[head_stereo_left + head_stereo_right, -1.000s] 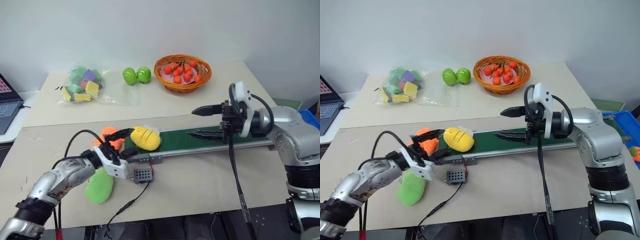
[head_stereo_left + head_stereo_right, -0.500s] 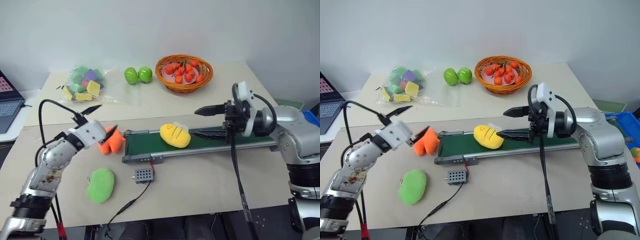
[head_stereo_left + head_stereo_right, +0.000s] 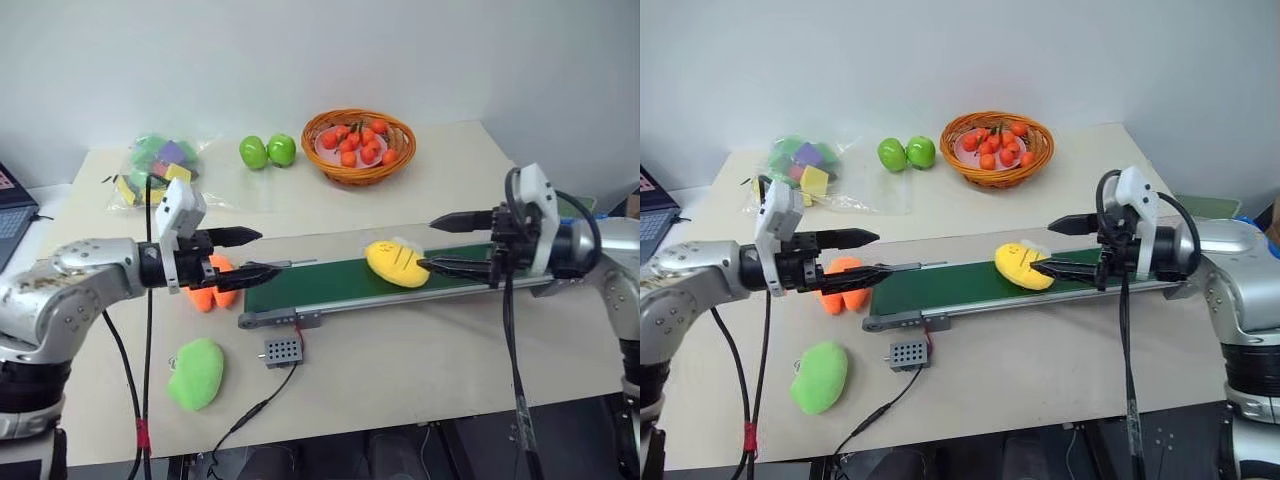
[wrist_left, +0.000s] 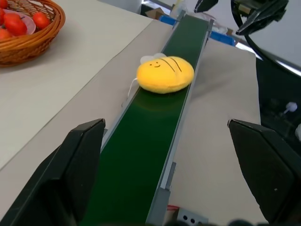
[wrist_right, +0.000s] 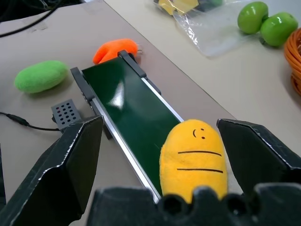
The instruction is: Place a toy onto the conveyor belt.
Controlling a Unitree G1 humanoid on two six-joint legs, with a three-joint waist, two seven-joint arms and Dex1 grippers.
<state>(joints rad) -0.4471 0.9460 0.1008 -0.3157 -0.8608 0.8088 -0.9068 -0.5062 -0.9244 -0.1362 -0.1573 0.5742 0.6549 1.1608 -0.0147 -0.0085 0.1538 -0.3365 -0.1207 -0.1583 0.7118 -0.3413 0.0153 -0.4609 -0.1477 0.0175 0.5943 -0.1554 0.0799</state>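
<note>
my left gripper [image 3: 243,253] has let go, spread empty; toy [image 3: 397,262] rides the belt [image 3: 320,284] toward my right gripper [image 3: 440,244], also spread.

Head stereo pair looks forward and down over the whole table. Each wrist camera sights low along the conveyor belt [image 3: 350,283] from opposite ends, sharing the toy [image 4: 165,75] mid-frame.
</note>
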